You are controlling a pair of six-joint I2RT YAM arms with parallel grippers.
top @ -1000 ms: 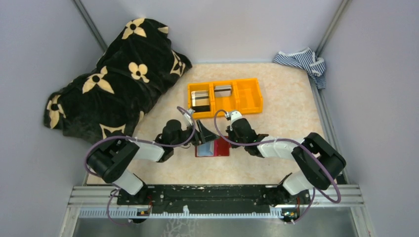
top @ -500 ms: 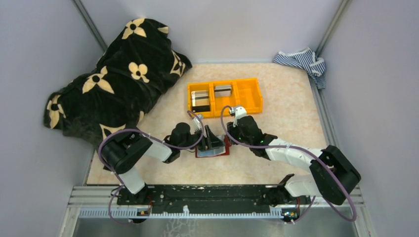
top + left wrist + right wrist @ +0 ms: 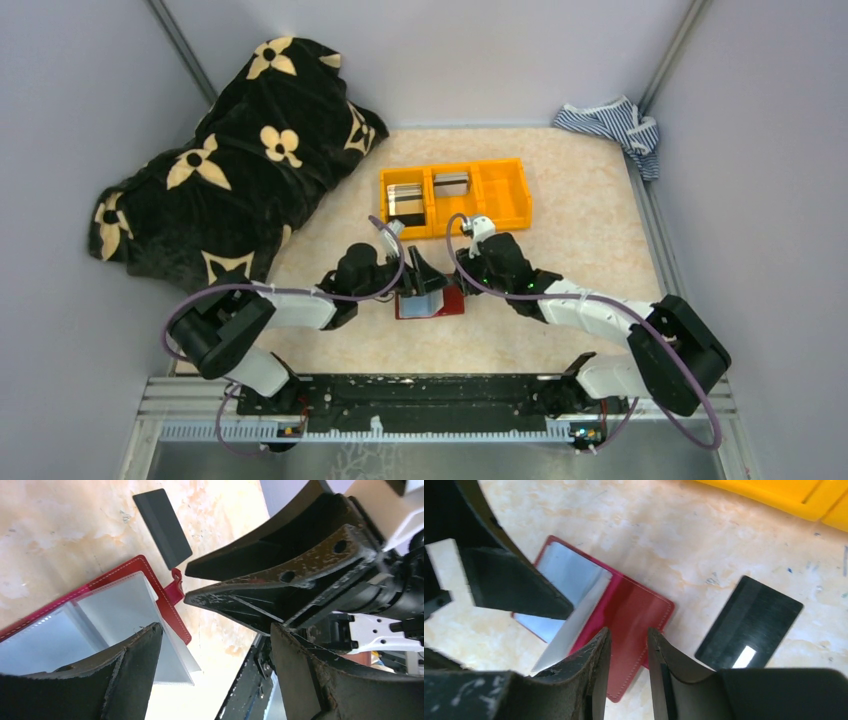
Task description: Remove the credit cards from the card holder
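Two robot arms meet over an open card holder [image 3: 431, 303] lying flat near the middle of a pale marbled worktop [image 3: 580, 220], its dark red cover down and its light blue pockets facing up. The left claw [image 3: 216, 630] is spread wide and empty, with one finger [image 3: 509, 585] low over the blue pockets. The right claw [image 3: 628, 635] is narrowed to a slim gap with nothing between its fingers, and its tips sit just beside the wallet's small red closing tab [image 3: 175, 577]. Whether they touch it cannot be told. A pale panel [image 3: 569, 630] juts past the wallet's near edge, and the pictures do not settle whether it is a card or an inner flap. One dark credit card [image 3: 749, 625] lies loose on the worktop just beside the wallet, apart from it. More cards [image 3: 405, 203] rest in the left and middle compartments of an orange bin [image 3: 505, 195] behind the claws. A black blanket with beige flowers [image 3: 230, 160] is heaped at the far left, and a striped cloth [image 3: 610, 122] lies in the far right corner.
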